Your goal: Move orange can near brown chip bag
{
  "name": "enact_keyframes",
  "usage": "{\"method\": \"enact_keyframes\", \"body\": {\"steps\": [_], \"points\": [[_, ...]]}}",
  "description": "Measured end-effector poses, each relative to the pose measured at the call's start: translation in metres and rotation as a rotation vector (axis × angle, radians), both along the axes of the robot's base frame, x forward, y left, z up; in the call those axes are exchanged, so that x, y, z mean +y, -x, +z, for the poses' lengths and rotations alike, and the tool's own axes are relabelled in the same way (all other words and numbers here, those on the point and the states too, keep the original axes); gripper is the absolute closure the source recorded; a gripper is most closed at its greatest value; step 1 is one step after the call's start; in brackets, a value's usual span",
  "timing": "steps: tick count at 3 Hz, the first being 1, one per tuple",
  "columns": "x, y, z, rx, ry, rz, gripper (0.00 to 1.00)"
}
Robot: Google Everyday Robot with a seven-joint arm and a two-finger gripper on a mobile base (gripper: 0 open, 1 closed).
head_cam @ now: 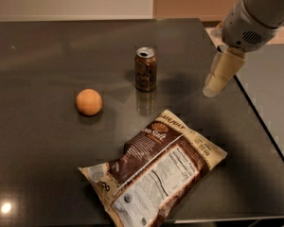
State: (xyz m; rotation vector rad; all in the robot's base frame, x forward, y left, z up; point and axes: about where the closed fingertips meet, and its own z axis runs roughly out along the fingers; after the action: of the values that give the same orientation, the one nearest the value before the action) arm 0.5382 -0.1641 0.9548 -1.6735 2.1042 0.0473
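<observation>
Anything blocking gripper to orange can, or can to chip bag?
Nothing visible. The gripper hangs right of the orange can, with bare table between. There is also only bare table between the can and the brown chip bag. The orange ball sits left, off both paths.

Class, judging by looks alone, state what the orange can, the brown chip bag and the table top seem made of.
Orange can: likely metal; silver top rim.
Brown chip bag: probably plastic film; crinkled, glossy.
Table: dark, polished, material unclear; mirrors the can.
The gripper hangs over the table, apart from the can.
</observation>
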Motion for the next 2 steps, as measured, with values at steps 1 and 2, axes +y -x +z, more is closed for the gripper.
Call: {"method": "enact_keyframes", "body": {"steps": [1, 2], "points": [[0.010, -0.018, -0.005, -0.002, -0.027, 0.007, 0.00], [0.039, -0.051, -0.020, 0.006, -0.084, 0.020, 0.00]]}}
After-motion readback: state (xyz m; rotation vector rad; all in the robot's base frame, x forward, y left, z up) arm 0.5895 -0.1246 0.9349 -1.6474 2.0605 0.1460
